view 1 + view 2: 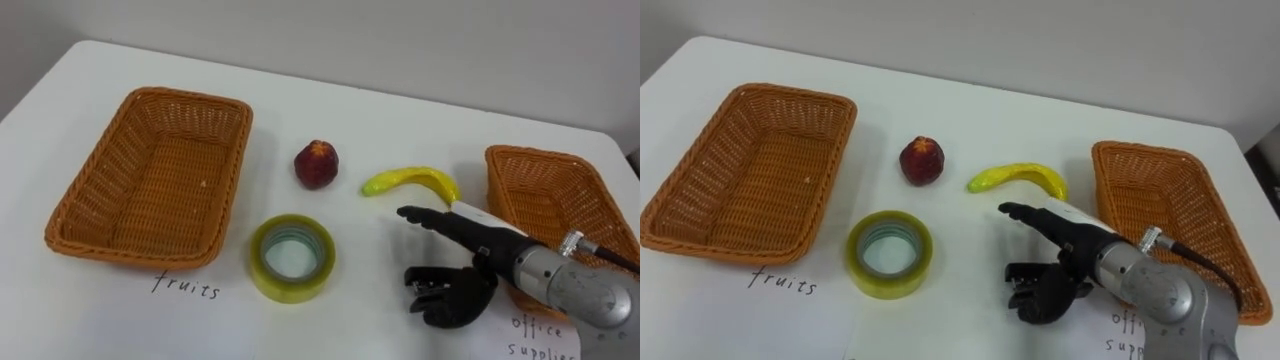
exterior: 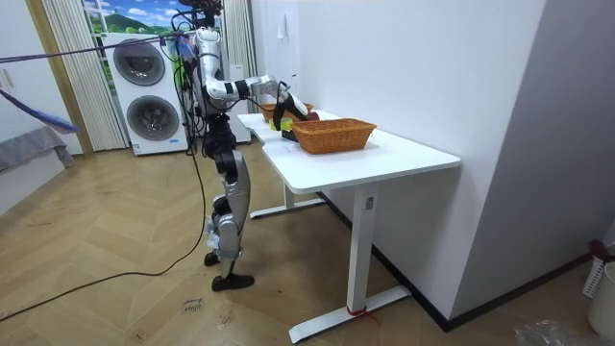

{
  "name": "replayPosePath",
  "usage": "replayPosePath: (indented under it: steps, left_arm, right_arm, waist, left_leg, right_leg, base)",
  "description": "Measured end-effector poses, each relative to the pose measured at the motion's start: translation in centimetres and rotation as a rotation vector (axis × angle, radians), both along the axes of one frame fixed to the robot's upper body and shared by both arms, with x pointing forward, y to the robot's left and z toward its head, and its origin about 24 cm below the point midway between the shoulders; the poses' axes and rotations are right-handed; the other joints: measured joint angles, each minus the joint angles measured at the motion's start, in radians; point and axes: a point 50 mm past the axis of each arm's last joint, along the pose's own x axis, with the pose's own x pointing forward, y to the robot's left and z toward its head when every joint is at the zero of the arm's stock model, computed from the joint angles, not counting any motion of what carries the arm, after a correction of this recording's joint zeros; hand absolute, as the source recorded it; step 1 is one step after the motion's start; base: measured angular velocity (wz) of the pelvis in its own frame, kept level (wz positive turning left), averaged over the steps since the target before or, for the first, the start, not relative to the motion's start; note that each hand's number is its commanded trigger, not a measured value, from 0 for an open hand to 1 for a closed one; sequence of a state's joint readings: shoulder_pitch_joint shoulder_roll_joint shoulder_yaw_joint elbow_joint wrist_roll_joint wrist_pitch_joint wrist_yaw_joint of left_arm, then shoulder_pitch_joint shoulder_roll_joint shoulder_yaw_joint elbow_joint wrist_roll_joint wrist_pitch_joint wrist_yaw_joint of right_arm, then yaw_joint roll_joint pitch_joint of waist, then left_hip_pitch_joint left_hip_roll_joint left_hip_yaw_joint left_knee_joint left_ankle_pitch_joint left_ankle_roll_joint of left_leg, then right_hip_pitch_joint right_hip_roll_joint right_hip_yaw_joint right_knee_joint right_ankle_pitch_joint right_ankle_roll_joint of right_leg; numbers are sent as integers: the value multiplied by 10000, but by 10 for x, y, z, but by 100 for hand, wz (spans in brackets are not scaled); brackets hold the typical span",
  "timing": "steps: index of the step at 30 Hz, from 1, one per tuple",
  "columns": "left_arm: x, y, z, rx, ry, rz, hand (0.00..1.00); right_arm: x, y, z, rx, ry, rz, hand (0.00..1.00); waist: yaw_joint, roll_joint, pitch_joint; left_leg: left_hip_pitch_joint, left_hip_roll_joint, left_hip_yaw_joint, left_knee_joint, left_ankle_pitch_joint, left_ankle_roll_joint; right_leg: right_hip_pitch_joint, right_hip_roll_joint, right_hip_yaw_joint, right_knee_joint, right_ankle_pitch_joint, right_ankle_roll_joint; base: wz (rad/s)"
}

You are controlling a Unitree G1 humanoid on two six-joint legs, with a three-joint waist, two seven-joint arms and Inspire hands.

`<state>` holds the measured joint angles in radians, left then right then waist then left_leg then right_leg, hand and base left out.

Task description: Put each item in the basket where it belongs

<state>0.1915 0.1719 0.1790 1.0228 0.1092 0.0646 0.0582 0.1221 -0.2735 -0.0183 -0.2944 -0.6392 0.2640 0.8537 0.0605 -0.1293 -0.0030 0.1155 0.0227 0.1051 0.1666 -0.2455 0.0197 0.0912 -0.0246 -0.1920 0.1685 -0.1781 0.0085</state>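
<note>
Left basket (image 1: 95,175): empty, at the table's (image 1: 400,110) left edge. A handwritten label (image 1: 185,288) in front marks it for fruit.

Tape (image 1: 290,288): lies flat, just right of that basket's near corner. Not the thing in hand.

Peach (image 1: 316,164): beyond the tape, standing alone between the left basket and the banana.

Banana (image 1: 412,179): on the table right of centre, touching nothing. The long axis runs across the table, left to right, with the arch humped away from the robot and both ends dipping toward it. The right end comes close to the back of the right hand.

Right hand (image 1: 462,285): comes in from the lower right and sits low over the table, just on the near side of the banana. The uppermost finger (image 1: 430,219) is straight and points left, roughly parallel to the fruit, with a narrow strip of table between them. The hand is open, with a black stapler just beneath. Nothing is in the hand.

Right basket (image 1: 535,155): just right of the hand, and looks empty.

Judgement: the banana is the nearest fruit, lying just beyond the hand and slightly left of it. Because it lies crosswise, a grasp would span its width from the near side at mid-arch. The fingers are already open. Its basket is well apart to the left, past the peach and tape, so a long carry follows.
</note>
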Motion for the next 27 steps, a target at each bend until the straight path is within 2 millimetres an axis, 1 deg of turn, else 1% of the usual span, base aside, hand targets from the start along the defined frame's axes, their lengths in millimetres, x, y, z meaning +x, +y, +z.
replayPosePath:
  steps: [12,17,19,27]
  left_arm:
    - [0,-2,-1,28,-28,162,0]
    - [-2,-3,-2,71,78,170,0]
    - [-2,-4,-2,172,106,83,0]
    - [0,-5,-2,186,66,38,0]
  right_arm:
    - [0,-1,-1,-31,35,-43,0]
    - [0,-1,-11,-519,281,-133,0]
    - [0,1,-11,-606,235,-65,0]
    - [0,2,-12,-767,207,-59,0]
  waist:
    - [9,-1,15]
    - [-5,58,56]
    - [-7,78,70]
    - [-7,87,70]
  left_leg:
    - [0,-8,2,1,0,0]
    - [-3,-9,-11,-3,0,0]
    - [-10,-5,-15,-2,0,0]
    - [-7,-2,-23,-14,-1,1]
  right_leg:
    - [6,9,3,-2,2,2]
    - [2,9,9,-8,2,4]
    - [-2,15,13,-8,2,4]
    - [-5,15,5,8,5,8]
  base:
    - [0]
    - [0]
    - [0]
    - [0]
